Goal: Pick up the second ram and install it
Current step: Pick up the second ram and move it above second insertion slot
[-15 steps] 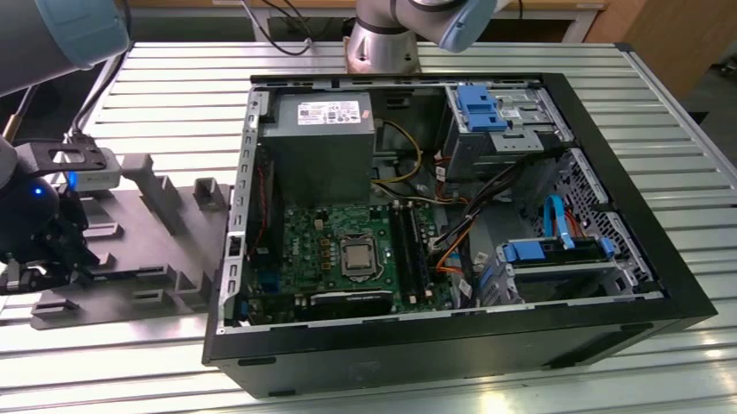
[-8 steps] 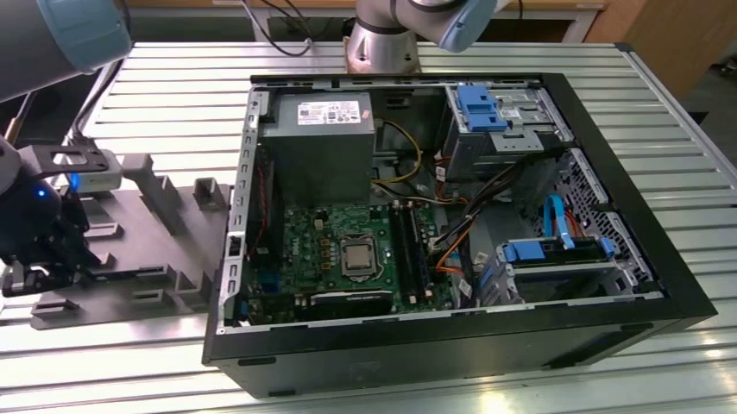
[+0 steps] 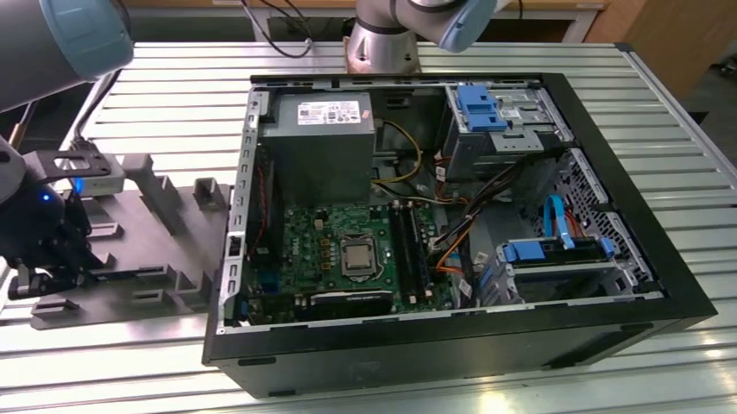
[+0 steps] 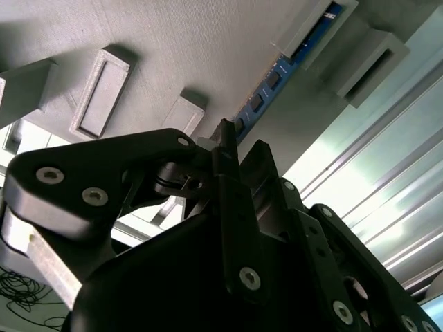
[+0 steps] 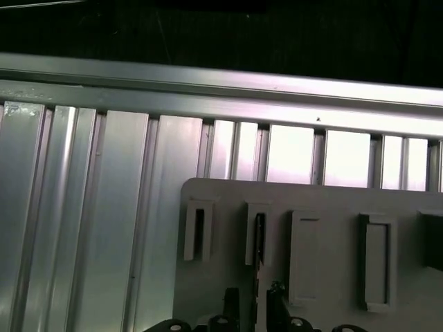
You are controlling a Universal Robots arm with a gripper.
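The second ram [image 4: 277, 75] is a dark-blue stick with black chips, standing on edge in a slot of the grey holder tray [image 3: 150, 259]. In the first wrist view the ram [image 5: 257, 238] shows as a thin edge running down between my fingers. My gripper [image 5: 252, 301] straddles one end of it, one black finger on each side with a narrow gap, so it looks open. In the second wrist view my gripper [image 4: 242, 138] sits right at the stick's near end. In the exterior view the gripper [image 3: 40, 267] hangs low over the tray, at that view's left.
The open computer case [image 3: 599, 285] lies at the exterior view's right of the tray, with the grey power-supply box [image 3: 317, 147], green motherboard [image 3: 345, 250] and black memory slots [image 3: 409, 250]. Orange and blue cables [image 3: 461, 250] cross beside the slots. The ribbed metal table [image 5: 83, 228] lies beneath.
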